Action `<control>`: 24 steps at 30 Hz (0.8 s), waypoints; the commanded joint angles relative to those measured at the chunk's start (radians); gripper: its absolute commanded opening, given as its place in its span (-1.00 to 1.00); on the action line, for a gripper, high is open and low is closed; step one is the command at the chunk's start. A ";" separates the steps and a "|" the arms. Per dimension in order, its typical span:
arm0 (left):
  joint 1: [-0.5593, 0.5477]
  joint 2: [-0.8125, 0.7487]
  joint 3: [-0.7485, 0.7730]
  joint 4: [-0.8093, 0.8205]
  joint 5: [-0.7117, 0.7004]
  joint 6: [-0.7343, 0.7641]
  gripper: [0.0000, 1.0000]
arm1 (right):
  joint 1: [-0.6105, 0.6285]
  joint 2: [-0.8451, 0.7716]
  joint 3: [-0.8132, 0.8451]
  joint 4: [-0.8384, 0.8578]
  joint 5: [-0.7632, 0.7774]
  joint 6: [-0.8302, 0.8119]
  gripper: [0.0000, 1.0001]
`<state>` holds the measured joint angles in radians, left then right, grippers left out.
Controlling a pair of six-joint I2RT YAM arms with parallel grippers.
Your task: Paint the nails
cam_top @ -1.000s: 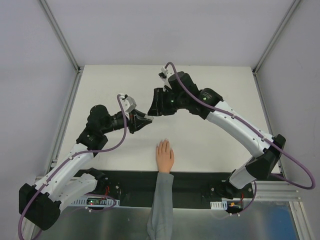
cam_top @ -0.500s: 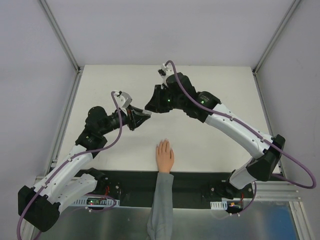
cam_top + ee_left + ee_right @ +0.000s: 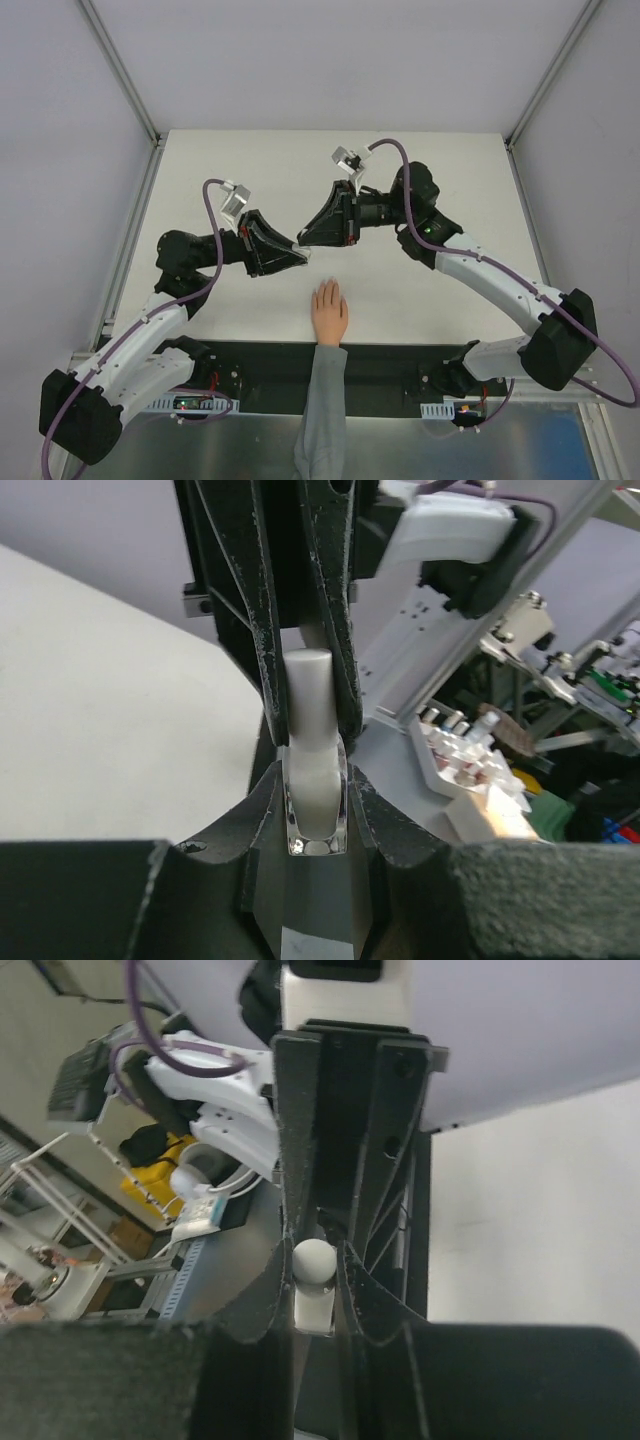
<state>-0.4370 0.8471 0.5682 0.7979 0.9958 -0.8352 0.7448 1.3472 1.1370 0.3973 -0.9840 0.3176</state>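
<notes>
A peach mannequin hand (image 3: pixel 330 312) with a grey sleeve (image 3: pixel 320 410) lies palm down at the table's near edge. Its nails (image 3: pixel 326 289) are small but can be made out. My two grippers meet tip to tip just above and left of the fingers. My left gripper (image 3: pixel 298 257) (image 3: pixel 315 810) is shut on the clear body of a small bottle (image 3: pixel 316 820). My right gripper (image 3: pixel 306 240) (image 3: pixel 315 1263) is shut on the bottle's white cap (image 3: pixel 309 695) (image 3: pixel 315 1258). The bottle is hidden between the fingers in the top view.
The white table (image 3: pixel 450 190) is fenced by metal frame posts (image 3: pixel 125 80) at the back corners. A black strip (image 3: pixel 390 360) with the arm bases runs along the near edge.
Both grippers, still joined at the bottle, have risen and moved slightly toward the hand's fingertips. Both wrists have swung outward, so the fingers now point at each other more flatly.
</notes>
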 commanded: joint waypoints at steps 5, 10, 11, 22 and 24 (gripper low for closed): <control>-0.011 -0.080 0.042 0.026 0.000 0.017 -1.00 | -0.030 0.001 -0.059 0.427 -0.087 0.288 -0.99; -0.012 -0.223 0.119 -0.437 -0.296 0.447 -1.00 | 0.062 -0.105 0.179 -0.521 0.523 -0.138 0.17; -0.012 -0.232 0.124 -0.495 -0.324 0.502 -1.00 | 0.082 -0.105 0.210 -0.576 0.607 -0.158 0.24; -0.012 -0.284 0.125 -0.531 -0.583 0.545 -1.00 | 0.335 0.061 0.529 -0.856 1.251 -0.120 0.36; -0.012 -0.287 0.125 -0.531 -0.609 0.538 -1.00 | 0.383 0.088 0.576 -0.856 1.323 -0.138 0.27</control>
<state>-0.4480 0.5694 0.6636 0.2520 0.4953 -0.3241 1.0626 1.3769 1.6295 -0.3683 0.0765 0.2214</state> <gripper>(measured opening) 0.218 0.665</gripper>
